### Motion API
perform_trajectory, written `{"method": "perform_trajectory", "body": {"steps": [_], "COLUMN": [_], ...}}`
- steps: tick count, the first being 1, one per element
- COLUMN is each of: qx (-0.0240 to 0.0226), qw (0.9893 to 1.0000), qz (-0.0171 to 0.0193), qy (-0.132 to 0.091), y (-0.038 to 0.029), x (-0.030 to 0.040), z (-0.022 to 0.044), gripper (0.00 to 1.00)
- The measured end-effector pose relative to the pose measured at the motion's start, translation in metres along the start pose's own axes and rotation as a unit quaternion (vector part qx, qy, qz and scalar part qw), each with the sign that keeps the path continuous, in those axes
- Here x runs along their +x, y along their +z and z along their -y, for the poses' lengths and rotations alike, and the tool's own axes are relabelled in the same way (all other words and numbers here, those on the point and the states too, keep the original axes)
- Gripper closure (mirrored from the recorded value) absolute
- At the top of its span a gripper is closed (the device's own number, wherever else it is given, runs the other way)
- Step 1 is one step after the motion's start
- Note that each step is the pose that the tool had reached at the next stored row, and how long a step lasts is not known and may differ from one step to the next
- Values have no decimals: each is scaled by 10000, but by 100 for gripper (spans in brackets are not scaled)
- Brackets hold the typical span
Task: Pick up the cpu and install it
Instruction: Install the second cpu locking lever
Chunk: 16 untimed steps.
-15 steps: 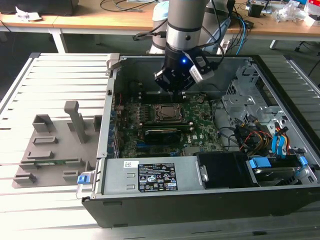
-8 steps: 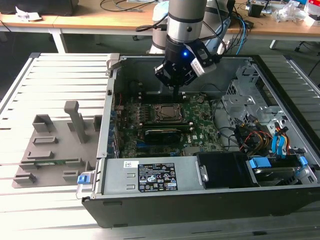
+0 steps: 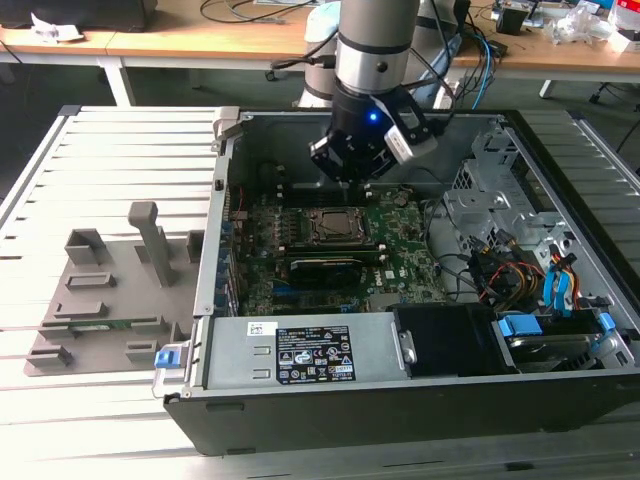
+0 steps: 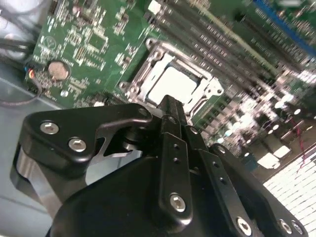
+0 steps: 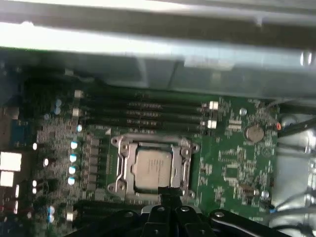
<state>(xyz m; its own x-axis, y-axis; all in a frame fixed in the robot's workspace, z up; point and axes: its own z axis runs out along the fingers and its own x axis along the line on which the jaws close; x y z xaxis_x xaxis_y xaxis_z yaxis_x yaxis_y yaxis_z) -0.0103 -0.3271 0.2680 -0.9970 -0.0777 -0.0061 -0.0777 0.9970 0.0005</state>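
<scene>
The black hand (image 4: pixel 170 111), fingers pressed together and holding nothing, hovers above the silvery-grey square cpu (image 5: pixel 152 168) seated in its metal-framed socket (image 5: pixel 120 165) on the green motherboard (image 5: pixel 232 163).

The exterior view stands off, looking down into the open computer case (image 3: pixel 400 400). Both wrist views ride close above the motherboard (image 5: pixel 232 163), angled down past the gripper (image 4: pixel 170 106); all three share the socket (image 3: pixel 333 227).

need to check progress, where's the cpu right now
The cpu sits in its socket on the motherboard inside the open case, below the memory slots in the first wrist view. The gripper hangs above it, holding nothing.
</scene>
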Motion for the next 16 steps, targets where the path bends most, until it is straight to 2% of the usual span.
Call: {"method": "perform_trajectory", "body": {"steps": [2, 3, 4, 5, 6, 8, 12, 16], "qx": [0, -22, -214, -275, -281, -281, -290, -332], "qw": [10000, 10000, 9998, 9996, 9996, 9996, 9996, 9994], "qz": [0, 3, 17, 22, 23, 22, 23, 26], "qy": [0, 1, 2, 2, 2, 2, 2, 3], "y": [2, 5, 13, 26, 53, 129, 260, 372], "x": [15, 30, 65, 112, 163, 217, 249, 277], "z": [196, 340, 405, 442, 465, 469, 470, 473], "gripper": [89, 89, 89, 89, 89, 89, 89, 89]}}
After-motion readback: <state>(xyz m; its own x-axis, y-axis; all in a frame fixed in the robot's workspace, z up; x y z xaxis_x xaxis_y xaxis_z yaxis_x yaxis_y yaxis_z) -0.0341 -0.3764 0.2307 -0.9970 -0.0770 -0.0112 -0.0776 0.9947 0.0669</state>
